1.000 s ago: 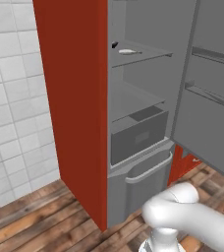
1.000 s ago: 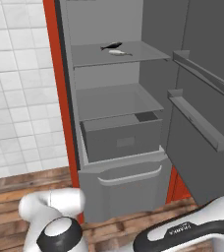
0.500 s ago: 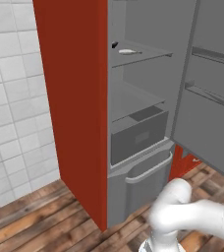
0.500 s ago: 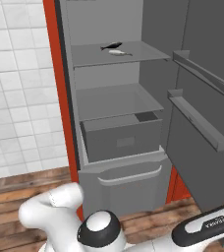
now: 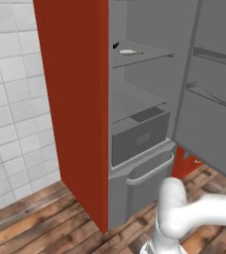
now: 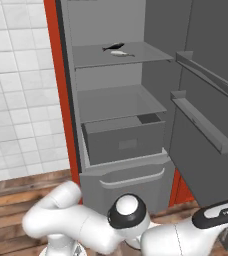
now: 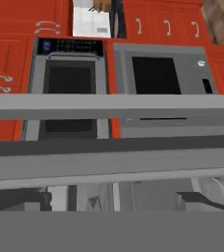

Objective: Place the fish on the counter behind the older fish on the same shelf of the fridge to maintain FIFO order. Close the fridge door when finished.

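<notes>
- The fish [image 6: 113, 47] lay lengthwise across the shelf [image 6: 146, 54], just behind the older fish [image 6: 120, 53].
- The fridge door [image 6: 206, 100] stood wide open.
- Gripper state: cannot tell.

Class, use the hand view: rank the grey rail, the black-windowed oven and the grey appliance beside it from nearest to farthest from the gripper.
1. Grey rail: crosses the view just ahead of the gripper, covering both appliances.
2. Black-windowed oven, on the left, and grey appliance, on the right: both sit in the same red cabinet wall, too close to call.
</notes>
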Robot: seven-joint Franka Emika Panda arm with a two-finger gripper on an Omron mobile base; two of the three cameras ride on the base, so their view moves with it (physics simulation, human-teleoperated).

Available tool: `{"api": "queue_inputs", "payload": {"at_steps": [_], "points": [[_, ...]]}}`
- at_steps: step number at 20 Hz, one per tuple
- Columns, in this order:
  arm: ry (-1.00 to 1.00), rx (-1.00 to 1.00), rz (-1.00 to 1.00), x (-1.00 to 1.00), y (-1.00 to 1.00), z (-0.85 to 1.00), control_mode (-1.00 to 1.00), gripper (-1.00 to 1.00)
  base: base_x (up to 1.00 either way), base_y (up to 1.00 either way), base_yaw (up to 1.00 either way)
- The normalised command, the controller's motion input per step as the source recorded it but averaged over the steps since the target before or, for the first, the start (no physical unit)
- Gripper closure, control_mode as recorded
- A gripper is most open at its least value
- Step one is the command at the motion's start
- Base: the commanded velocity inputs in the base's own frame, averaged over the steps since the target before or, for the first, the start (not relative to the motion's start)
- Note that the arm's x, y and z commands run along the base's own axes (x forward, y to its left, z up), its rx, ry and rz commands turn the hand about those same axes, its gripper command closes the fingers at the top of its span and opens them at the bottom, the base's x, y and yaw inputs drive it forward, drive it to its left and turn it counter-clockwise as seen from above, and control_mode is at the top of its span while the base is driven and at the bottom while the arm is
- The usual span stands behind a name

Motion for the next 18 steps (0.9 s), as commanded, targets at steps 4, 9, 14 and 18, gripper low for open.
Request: {"api": "queue_inputs", "payload": {"at_steps": [4, 9, 14, 18], "points": [[0.00, 0.00, 0.13, 0.45, -0.49, -0.15, -1.00, -1.00, 0.00, 0.00, 0.00], [0.00, 0.00, 0.12, 0.22, -0.45, -0.17, -1.00, -1.00, 0.00, 0.00, 0.00], [0.00, 0.00, 0.16, 0.21, -0.28, -0.13, -1.00, -1.00, 0.00, 0.00, 0.00], [-0.10, 0.00, 0.28, -0.13, -0.47, -0.03, -1.00, -1.00, 0.00, 0.00, 0.00]]}}
